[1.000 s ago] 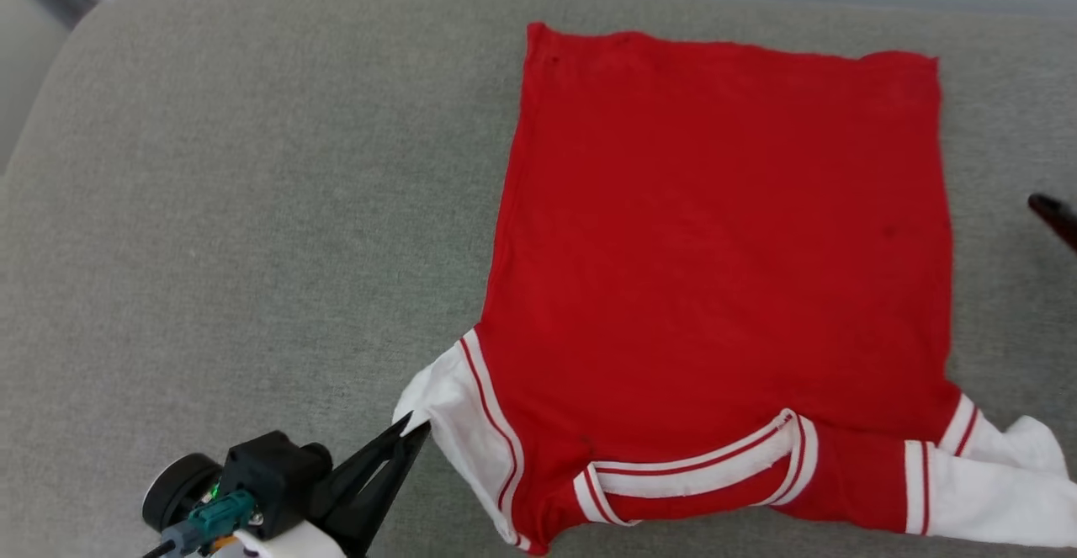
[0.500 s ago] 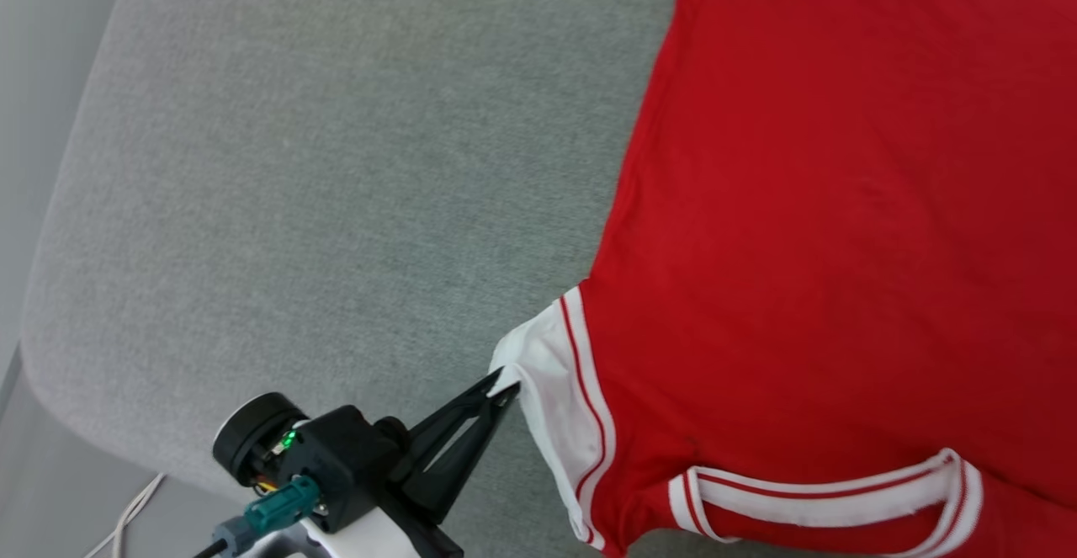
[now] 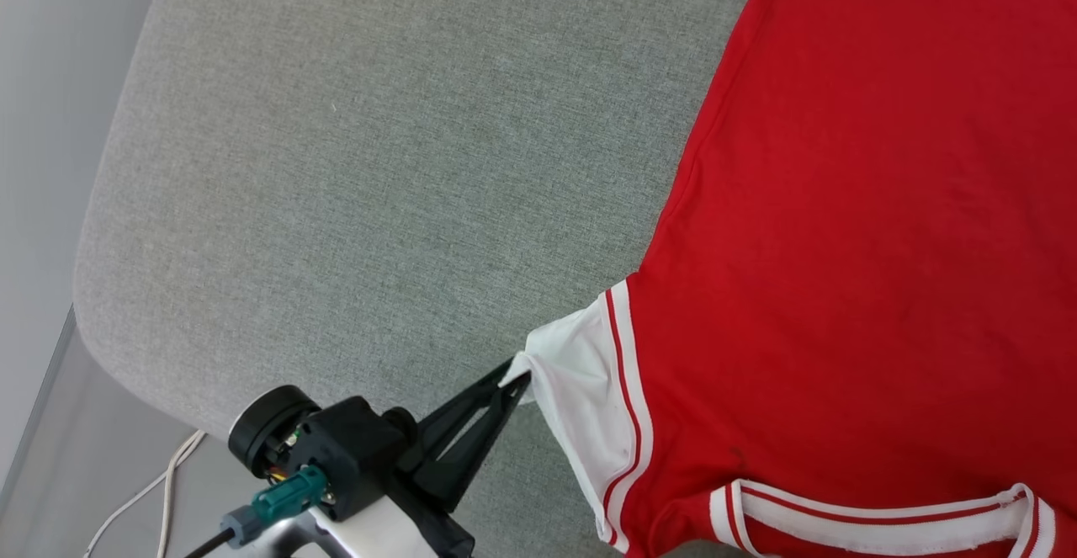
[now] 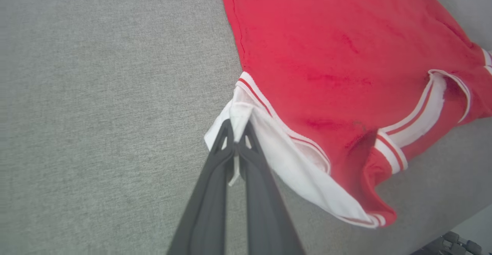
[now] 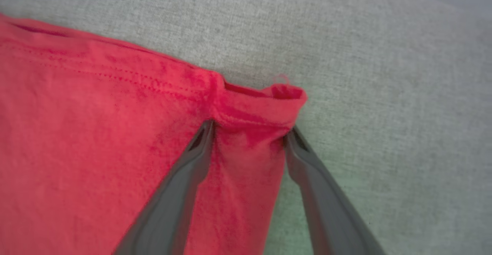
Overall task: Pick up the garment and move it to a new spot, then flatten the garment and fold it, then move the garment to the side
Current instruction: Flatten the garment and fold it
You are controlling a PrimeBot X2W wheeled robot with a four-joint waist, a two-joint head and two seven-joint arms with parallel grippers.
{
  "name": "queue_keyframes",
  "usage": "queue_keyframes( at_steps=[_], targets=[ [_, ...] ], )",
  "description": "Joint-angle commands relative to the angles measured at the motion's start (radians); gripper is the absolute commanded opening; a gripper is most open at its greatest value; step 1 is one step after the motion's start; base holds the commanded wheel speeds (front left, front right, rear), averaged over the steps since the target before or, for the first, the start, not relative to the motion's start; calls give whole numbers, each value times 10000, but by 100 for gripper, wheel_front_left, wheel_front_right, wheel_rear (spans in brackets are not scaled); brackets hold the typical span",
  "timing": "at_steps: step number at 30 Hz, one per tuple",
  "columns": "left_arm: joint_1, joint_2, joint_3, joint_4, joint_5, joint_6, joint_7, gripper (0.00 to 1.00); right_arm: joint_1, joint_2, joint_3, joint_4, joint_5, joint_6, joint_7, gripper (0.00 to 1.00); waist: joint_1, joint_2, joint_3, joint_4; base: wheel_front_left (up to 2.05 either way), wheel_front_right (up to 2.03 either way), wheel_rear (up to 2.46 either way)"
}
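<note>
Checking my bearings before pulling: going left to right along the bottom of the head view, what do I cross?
cable → left gripper → sleeve, pinched at its tip → red body of the garment

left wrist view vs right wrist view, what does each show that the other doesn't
Left wrist: the left gripper, jaws shut on the white sleeve, and the striped collar. Right wrist: the right gripper, jaws open astride a rolled red hem corner. Both: the garment lying on the grey cushion.
</note>
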State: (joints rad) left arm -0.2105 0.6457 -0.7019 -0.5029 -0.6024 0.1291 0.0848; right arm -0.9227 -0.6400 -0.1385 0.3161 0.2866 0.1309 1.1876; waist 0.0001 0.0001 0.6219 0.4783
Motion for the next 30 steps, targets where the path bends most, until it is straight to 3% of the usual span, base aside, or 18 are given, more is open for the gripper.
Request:
queue_keyframes(
  at_steps=[1,13,22,30],
  targets=[
    [-45,-35,88,65,-43,37,-65,0,690,91,218,282,-95,-3,88,0,-1,-1,11,-3,0,0,0],
    [75,161,245,422,-111,202,-93,0,1842,223,-152,492,-22,-6,-43,0,-1,-1,-789,-628,0,0,0],
    [791,596,565,739,-309,681,-172,0,3971,581,485,88,987,-5,-719,0,-1,-1,-2234,-2020,0,0,0],
    [1543,921,809,972,-720,1007,-203,0,6253,718,595,-1180,1985,-5,-1593,0,-1,-1,-3372,-3134,0,0,0]
  ],
)
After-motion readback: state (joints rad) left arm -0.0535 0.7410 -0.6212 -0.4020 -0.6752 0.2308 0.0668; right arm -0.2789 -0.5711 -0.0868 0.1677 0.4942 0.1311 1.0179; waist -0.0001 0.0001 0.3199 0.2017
